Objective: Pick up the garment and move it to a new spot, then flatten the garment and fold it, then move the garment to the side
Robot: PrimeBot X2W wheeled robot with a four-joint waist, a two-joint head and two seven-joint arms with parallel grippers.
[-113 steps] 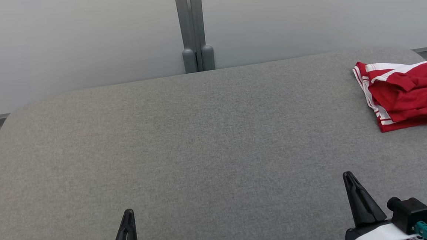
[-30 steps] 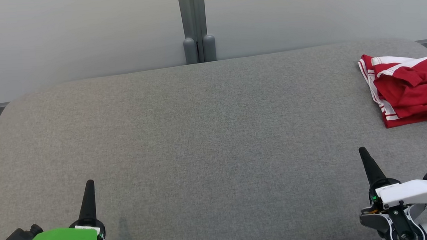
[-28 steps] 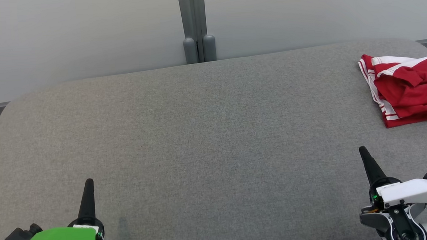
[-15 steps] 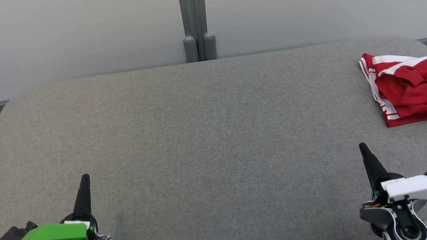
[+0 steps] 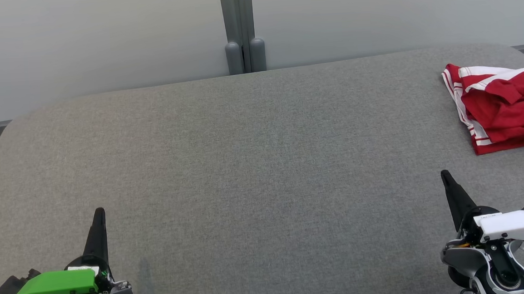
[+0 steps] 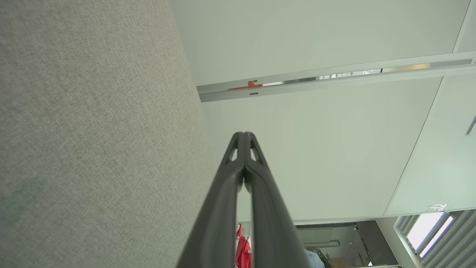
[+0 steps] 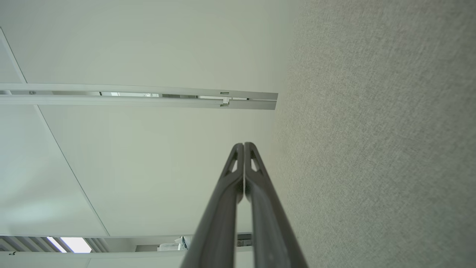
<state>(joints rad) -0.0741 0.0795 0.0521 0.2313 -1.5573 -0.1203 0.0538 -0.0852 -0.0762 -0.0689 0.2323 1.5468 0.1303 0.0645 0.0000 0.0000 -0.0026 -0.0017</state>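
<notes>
Red garment (image 5: 505, 105) with white stripes at roughly two o'clock on the grey padded table (image 5: 253, 156), close to the far right corner and cut off by the head view's right edge. Lies in a layered, roughly squared heap, striped hem along its nine o'clock side, top layer rumpled, touched by nothing. Glimpsed too as a sliver of red low in the left wrist view, between the finger bases. Nearest to it, at about four o'clock, the right gripper (image 5: 444, 174), well apart from the cloth, long dark fingers (image 7: 223, 216) pressed together to a single point and holding nothing. Across at about eight o'clock, the left gripper (image 5: 98, 212), green-capped, tips likewise squeezed tight on nothing. Beyond the table at twelve o'clock, a grey partition post (image 5: 242, 30) between pale panels (image 5: 100, 38). Hard to place the step with certainty: looks like either the very start, pick-up not yet begun, or the end, garment parked at the side; leans toward the second on the squared outline, toward the first on the rumpled top. If the start, calls for parting the right fingers, reaching toward one o'clock and pinching the near striped edge without dragging the heap off the corner. If the end, calls for nothing beyond keeping both arms clear.
</notes>
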